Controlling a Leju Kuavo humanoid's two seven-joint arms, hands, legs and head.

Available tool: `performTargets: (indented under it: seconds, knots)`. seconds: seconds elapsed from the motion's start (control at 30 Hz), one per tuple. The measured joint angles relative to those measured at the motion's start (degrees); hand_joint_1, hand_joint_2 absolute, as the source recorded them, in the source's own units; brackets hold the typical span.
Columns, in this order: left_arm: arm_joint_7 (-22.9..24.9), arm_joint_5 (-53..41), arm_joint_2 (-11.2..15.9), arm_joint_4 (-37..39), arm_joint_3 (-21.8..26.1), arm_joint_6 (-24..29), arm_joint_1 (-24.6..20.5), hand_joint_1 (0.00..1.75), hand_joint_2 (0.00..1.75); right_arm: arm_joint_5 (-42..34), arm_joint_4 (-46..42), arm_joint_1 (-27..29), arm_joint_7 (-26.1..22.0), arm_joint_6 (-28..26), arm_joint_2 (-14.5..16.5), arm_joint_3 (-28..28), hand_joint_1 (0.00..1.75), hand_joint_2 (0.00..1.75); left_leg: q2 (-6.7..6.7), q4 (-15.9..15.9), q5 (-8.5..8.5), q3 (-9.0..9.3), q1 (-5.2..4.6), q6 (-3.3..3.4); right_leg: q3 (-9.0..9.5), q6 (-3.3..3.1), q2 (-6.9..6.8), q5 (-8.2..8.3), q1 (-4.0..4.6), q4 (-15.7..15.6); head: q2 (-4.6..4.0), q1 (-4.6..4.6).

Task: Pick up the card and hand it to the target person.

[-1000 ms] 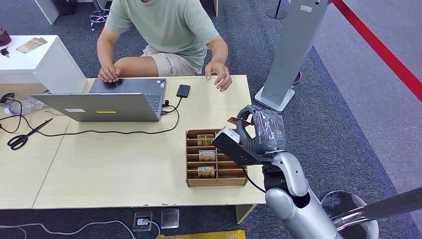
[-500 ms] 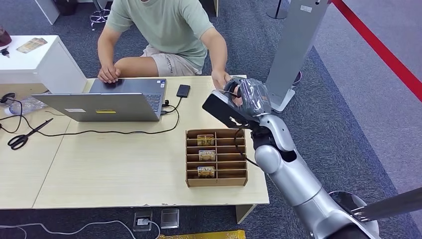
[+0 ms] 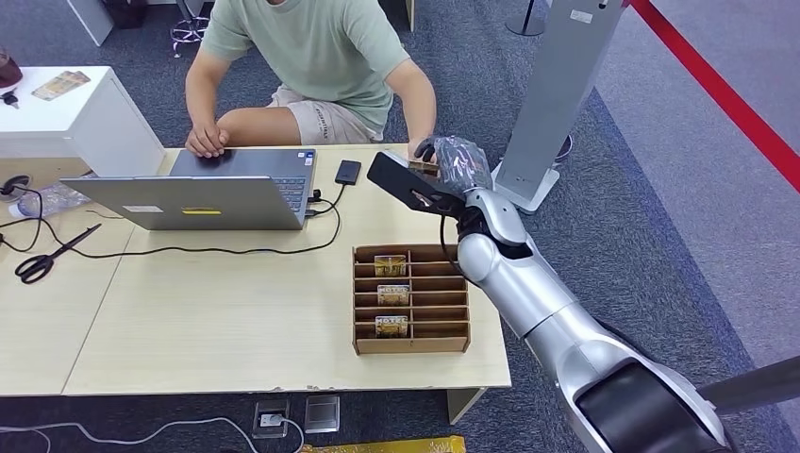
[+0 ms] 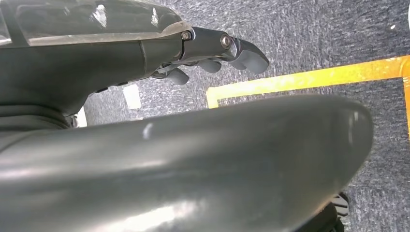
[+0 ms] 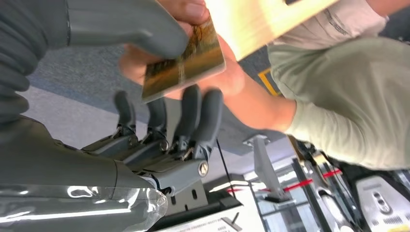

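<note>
Gold-and-brown printed card (image 5: 186,60) is at the right hand (image 3: 451,162), thumb on one face and the dark fingers (image 5: 199,113) open below it, so the fingers are not clamped on it. In the head view the card (image 3: 424,167) sits upper middle of the frame, right at the far edge of the light wood table (image 3: 217,321), with the silver arm stretched up across the right side of the table. The person's hand (image 5: 193,9) is touching the card too, fingertips on its edge in the right wrist view, so both are on it at once. The person in the green shirt (image 3: 316,42) sits at the top of the frame, other hand resting by the laptop (image 3: 203,193).

Lower middle there's a cardboard slotted organizer (image 3: 411,299) with three more cards standing in its left column. Scissors (image 3: 47,257) are at the left edge of the table.

Left hand (image 4: 212,53): fingers curled loosely, nothing in them, hanging over grey carpet with a yellow floor line (image 4: 309,77)
</note>
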Motion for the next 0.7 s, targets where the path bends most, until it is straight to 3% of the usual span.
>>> performTargets:
  seconds: [0.37,0.5,0.7]
  knots:
    - [-2.2,1.7,0.0,0.0,-0.2,-0.2,0.2,0.0,0.0,-3.2,2.7,0.2,-1.6,-1.3,1.0,0.7,0.0,1.75,0.02,0.0,0.0,0.02,0.0,0.0,-0.02,0.0,0.02,0.0,0.0,0.0,-0.01,-0.05]
    - [-2.5,2.7,0.0,0.0,-0.2,-0.1,1.0,0.0,0.0,-5.8,-3.9,2.8,-0.6,-2.4,-1.0,0.2,0.0,1.75,0.03,0.0,0.0,0.04,-0.01,0.0,-0.03,0.0,0.01,0.0,0.0,0.0,-0.01,-0.04]
    - [-1.5,4.0,0.0,0.0,-0.2,0.0,1.9,0.0,0.0,-12.2,-20.8,11.7,0.0,-2.8,-6.5,-2.6,0.0,1.75,0.02,0.0,-0.05,0.05,-0.01,0.0,-0.01,0.01,0.03,-0.01,-0.01,-0.1,-0.01,0.06]
